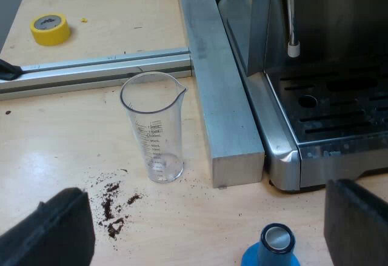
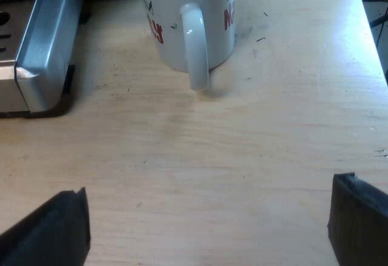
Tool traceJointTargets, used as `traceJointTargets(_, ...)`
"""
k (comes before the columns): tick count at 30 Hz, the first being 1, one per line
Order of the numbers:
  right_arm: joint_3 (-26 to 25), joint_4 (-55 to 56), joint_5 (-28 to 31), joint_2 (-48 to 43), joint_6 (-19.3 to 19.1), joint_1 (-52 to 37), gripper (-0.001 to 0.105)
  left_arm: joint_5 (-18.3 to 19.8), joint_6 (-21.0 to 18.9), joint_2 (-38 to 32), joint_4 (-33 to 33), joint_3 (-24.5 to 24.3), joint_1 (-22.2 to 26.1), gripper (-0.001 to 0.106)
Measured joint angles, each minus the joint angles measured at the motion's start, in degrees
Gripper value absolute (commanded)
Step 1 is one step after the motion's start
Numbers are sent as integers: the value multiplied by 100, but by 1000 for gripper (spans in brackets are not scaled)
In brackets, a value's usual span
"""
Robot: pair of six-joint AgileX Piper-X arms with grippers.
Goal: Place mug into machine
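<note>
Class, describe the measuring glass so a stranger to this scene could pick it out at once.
Start at the espresso machine and the thick metal bar along its side. Beside that bar the measuring glass stands upright on the wooden table, coffee grounds spilled near its foot. It alone is clear, with a pouring lip and printed scale, unlike the blue tamper and yellow tape roll.
</note>
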Motion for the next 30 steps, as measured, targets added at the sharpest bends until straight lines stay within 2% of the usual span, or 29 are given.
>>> traceJointTargets(4,0,0,0,0,0,0,81,17,0,0,0,0,0,78)
traceJointTargets(6,0,-19,0,0,165,0,81,106,-24,0,-12,0,0,78)
traceJointTargets(8,0,-152,0,0,427,0,81,311,-14,0,-83,0,0,78)
traceJointTargets(12,-134,-244,0,0,461,0,81,777,-11,0,-277,0,0,78)
traceJointTargets(15,-471,-158,0,49,461,0,81,1042,-11,0,-427,-106,-135,78)
traceJointTargets(20,-1013,-126,-273,591,290,0,79,1471,-11,0,-922,-171,-920,78)
traceJointTargets(27,-1208,-126,-528,1136,246,0,75,1832,54,55,-1359,-171,-1721,78)
traceJointTargets(30,-1208,-126,-556,1330,-48,0,75,2107,318,277,-1425,11,-2191,78)
